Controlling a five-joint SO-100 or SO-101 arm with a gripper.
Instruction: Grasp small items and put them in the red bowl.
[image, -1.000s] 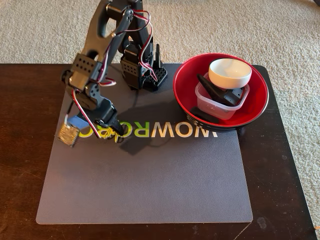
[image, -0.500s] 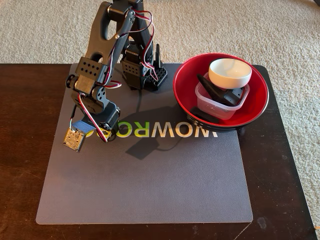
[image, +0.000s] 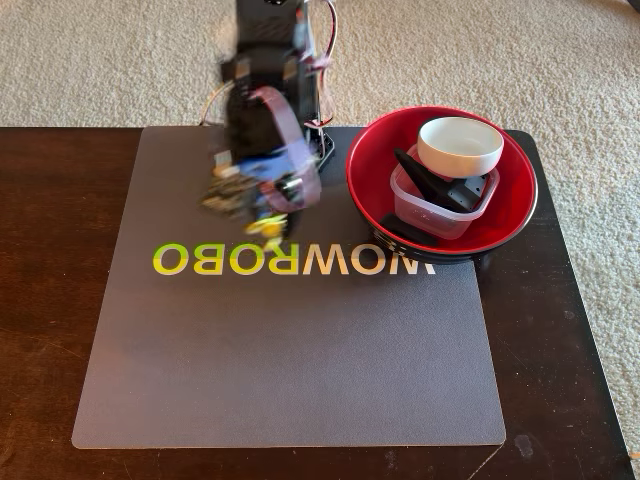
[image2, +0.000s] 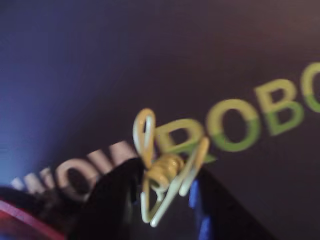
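While the arm hangs blurred over the far left part of the grey mat in the fixed view, its gripper is closed on a yellow clip, which the wrist view shows pinched between the dark fingers with its wire handles sticking up and out above the mat's green lettering (the letters read reversed in the fixed view). In the fixed view the clip is only a small yellow smear at the gripper's lower end, just above the lettering. The red bowl stands to the right of the arm on the mat's far right corner, on the dark wooden desk. Inside it sit a small white round bowl, a clear square plastic tub and a black toothed plastic wedge lying across the tub.
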